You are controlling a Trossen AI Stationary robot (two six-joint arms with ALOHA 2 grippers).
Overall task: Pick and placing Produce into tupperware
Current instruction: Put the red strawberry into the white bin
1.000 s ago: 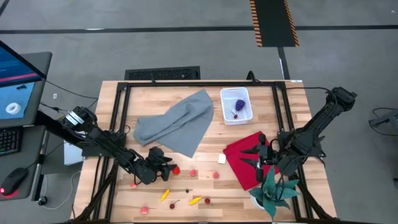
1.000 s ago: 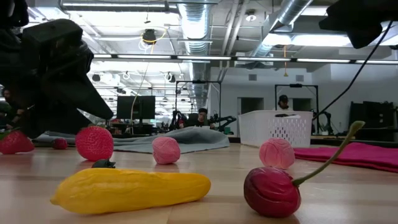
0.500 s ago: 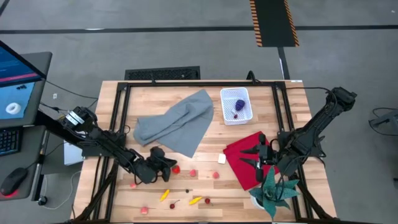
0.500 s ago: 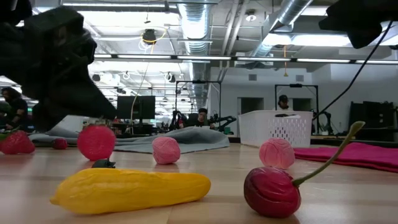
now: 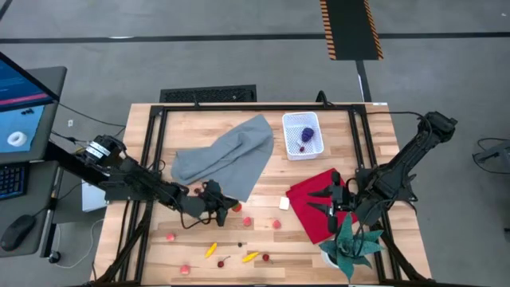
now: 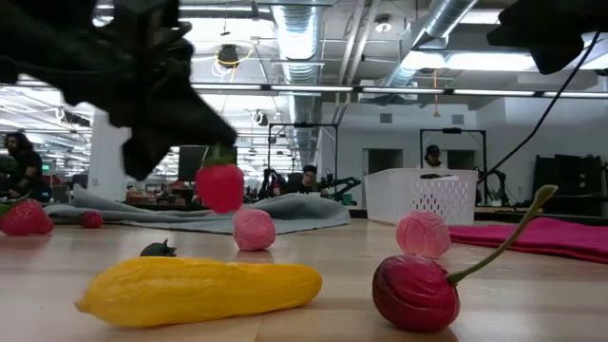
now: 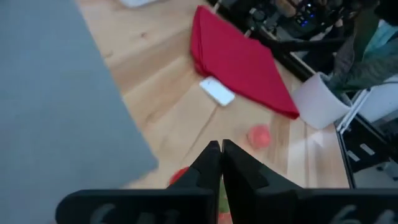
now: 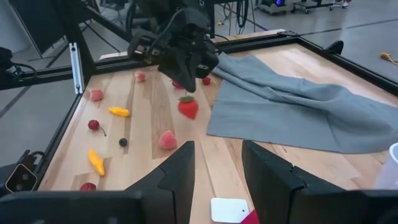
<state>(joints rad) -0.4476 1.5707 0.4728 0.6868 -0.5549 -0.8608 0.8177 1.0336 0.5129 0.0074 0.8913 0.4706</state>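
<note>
Hanging clear of the table from its green top, a red strawberry point(image 6: 220, 185) is pinched in the left gripper point(image 5: 223, 205), beside the grey cloth point(image 5: 227, 155); right gripper point(image 5: 331, 203) waits half-spread over the red cloth point(image 5: 311, 191).

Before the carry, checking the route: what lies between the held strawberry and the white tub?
From above, the grey cloth's corner lies between strawberry and tub; otherwise bare wood.

Red strawberry point(image 6: 219, 186) — grey cloth point(image 5: 227, 158) — white tupperware point(image 5: 304, 135)

Two black jointed cabled arms point(image 5: 135, 182)
</note>
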